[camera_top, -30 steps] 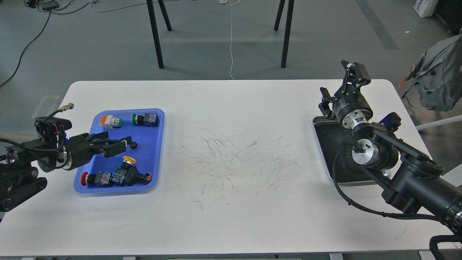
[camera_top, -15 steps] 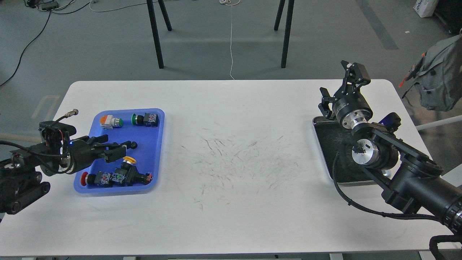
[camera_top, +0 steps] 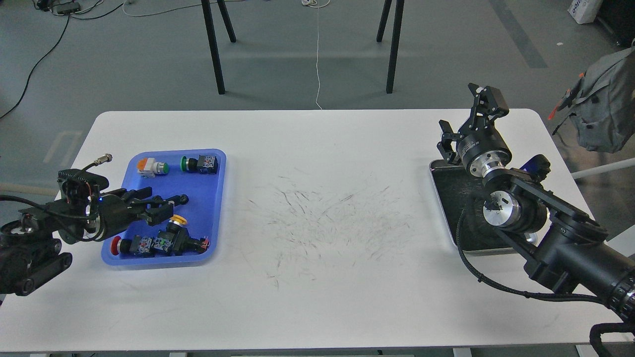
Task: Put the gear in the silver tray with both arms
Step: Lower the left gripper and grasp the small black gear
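Observation:
The gear [camera_top: 184, 199] is a small black knob lying in the blue tray [camera_top: 214, 218] at the left. My left gripper [camera_top: 171, 201] reaches in from the left, low over the blue tray, and looks open. Its fingertips are right at the gear, and I cannot tell whether they touch it. The silver tray [camera_top: 448, 198] lies at the table's right side, partly hidden by my right arm. My right gripper [camera_top: 466, 119] is wide open and empty, raised over the silver tray's far edge.
The blue tray also holds several push-button switches: an orange one [camera_top: 148, 166], a green one [camera_top: 198, 163], a yellow one [camera_top: 177, 220] and a red one [camera_top: 130, 245]. A grey backpack [camera_top: 603, 109] hangs off the table's right. Black stand legs [camera_top: 214, 49] are behind the table.
My left gripper has dropped lower over the blue tray and shifted slightly right, its fingers drawing closer together at the gear. The right arm has not moved.

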Motion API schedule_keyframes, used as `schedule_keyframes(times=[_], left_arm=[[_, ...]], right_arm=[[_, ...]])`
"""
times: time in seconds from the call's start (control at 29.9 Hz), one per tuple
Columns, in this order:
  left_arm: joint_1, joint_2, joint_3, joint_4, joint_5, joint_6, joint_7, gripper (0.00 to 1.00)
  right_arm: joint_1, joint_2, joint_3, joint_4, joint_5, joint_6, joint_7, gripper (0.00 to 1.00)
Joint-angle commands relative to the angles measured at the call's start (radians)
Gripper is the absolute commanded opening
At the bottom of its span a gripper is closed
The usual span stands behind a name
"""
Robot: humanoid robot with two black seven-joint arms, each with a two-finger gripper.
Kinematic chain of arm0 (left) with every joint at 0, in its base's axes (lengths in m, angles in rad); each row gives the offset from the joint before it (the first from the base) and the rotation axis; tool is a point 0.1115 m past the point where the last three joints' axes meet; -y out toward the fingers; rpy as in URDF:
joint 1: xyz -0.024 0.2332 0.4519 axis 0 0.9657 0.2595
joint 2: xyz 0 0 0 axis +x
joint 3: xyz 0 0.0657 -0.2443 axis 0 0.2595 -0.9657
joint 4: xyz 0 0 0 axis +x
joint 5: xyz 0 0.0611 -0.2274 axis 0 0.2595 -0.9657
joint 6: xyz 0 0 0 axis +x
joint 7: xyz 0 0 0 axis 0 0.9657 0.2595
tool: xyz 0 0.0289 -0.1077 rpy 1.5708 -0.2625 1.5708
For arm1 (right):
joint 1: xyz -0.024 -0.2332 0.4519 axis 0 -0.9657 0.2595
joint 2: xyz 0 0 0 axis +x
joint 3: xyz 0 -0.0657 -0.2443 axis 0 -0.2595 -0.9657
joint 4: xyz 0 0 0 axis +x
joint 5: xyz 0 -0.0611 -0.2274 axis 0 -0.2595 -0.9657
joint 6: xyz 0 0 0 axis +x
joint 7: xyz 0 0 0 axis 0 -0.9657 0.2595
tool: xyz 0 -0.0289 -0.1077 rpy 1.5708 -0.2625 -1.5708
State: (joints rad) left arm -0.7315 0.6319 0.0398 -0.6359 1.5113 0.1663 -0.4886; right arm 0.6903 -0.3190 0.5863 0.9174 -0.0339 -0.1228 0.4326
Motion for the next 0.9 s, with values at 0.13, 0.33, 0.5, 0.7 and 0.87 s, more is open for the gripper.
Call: schedule_keyframes(times=[0.13, 0.33, 0.5, 0.7, 0.87], left_arm=[[0.000, 0.002, 0.019, 0.004, 0.000, 0.016, 0.000, 0.70], [0.000, 0.000, 0.019, 0.005, 0.000, 0.027, 0.000, 0.59], [0.001, 0.000, 0.019, 0.008, 0.001, 0.028, 0.000, 0.53], [0.003, 0.002, 0.023, 0.010, 0.001, 0.030, 0.000, 0.50], [0.001, 0.002, 0.055, 0.010, 0.001, 0.044, 0.000, 0.50]], right_arm=[[0.005, 0.001, -0.002, -0.002, -0.001, -0.001, 0.000, 0.99], [0.003, 0.000, -0.002, 0.000, -0.001, -0.001, 0.000, 0.99], [0.003, 0.000, -0.002, 0.000, -0.001, -0.001, 0.000, 0.99], [0.005, 0.000, -0.003, 0.000, -0.001, -0.001, 0.000, 0.99], [0.005, 0.000, -0.002, 0.000, -0.001, -0.001, 0.000, 0.99]])
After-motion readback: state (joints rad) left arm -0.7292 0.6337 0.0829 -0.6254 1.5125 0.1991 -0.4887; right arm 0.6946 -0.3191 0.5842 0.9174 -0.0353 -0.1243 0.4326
